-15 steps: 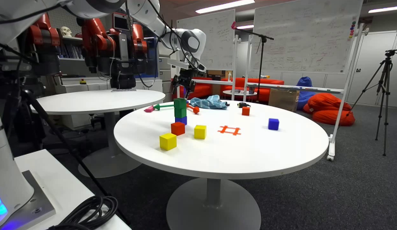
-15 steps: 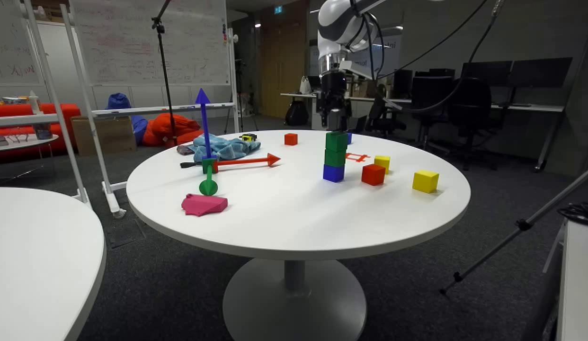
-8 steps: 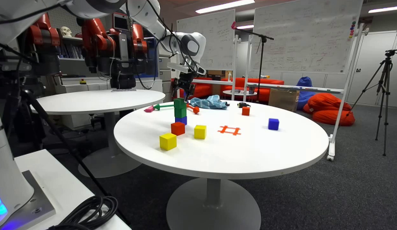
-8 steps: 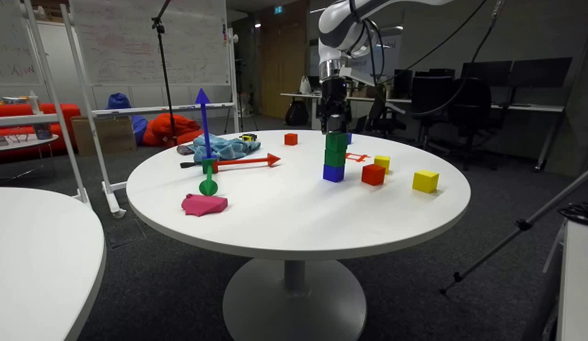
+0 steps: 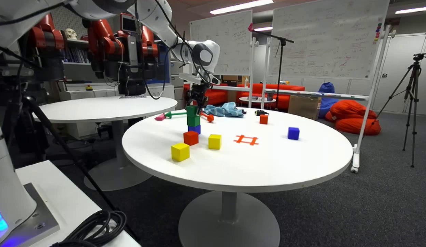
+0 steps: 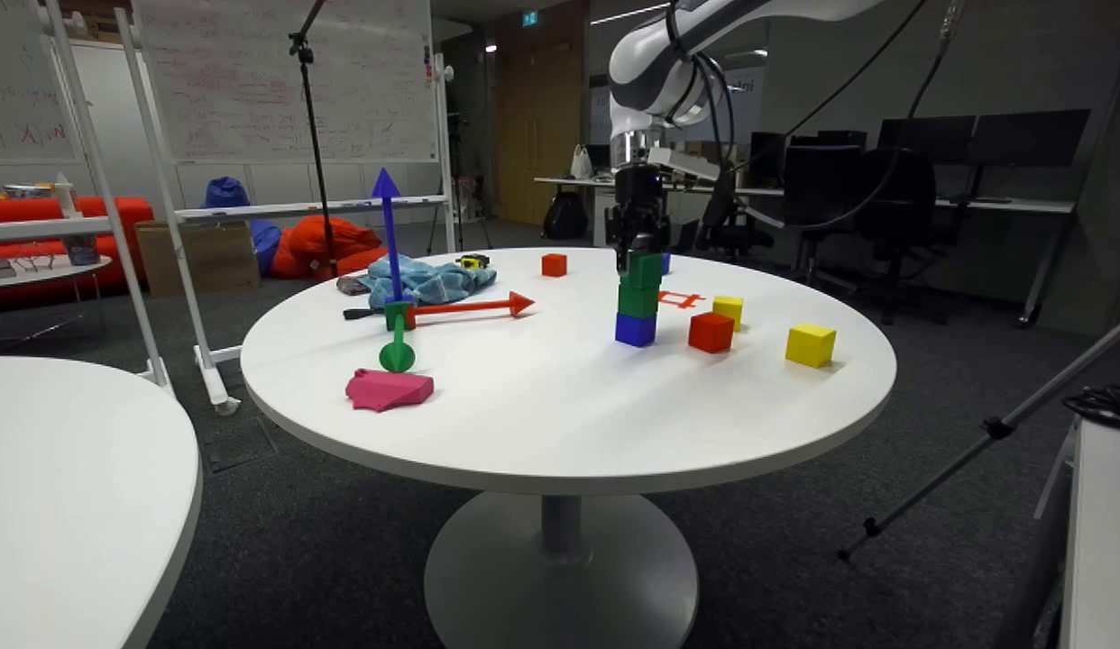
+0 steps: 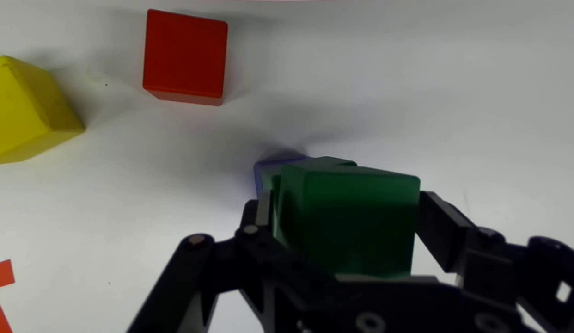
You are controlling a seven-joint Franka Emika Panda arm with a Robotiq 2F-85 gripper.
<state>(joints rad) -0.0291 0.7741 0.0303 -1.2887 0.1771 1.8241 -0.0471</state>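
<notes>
Wrist view: gripper (image 7: pixel 345 208) closing around the top green cube (image 7: pixel 361 222), its fingers (image 7: pixel 442 226) at opposite sides. Red cube (image 7: pixel 185 55) and yellow cube (image 7: pixel 23 111) apart from it, toward the upper left; part of an orange mark (image 7: pixel 0 274) low at the left edge. In an exterior view, that cube is uppermost of three: lower green cube (image 6: pixel 638 300) under it, blue cube (image 6: pixel 636 330) at the foot, on the white desk (image 6: pixel 560 415). Top one a little out of line with the cube beneath; whether the two touch, cannot tell. Blue cloth (image 6: pixel 438 281), arrow model (image 6: pixel 397 312) and pink piece (image 6: pixel 389 389) off to the left there. In an exterior view, a second yellow cube (image 5: pixel 180 152) in the foreground; a far red cube (image 5: pixel 263 119) and lone blue cube (image 5: pixel 293 133) well apart, off to the right.
</notes>
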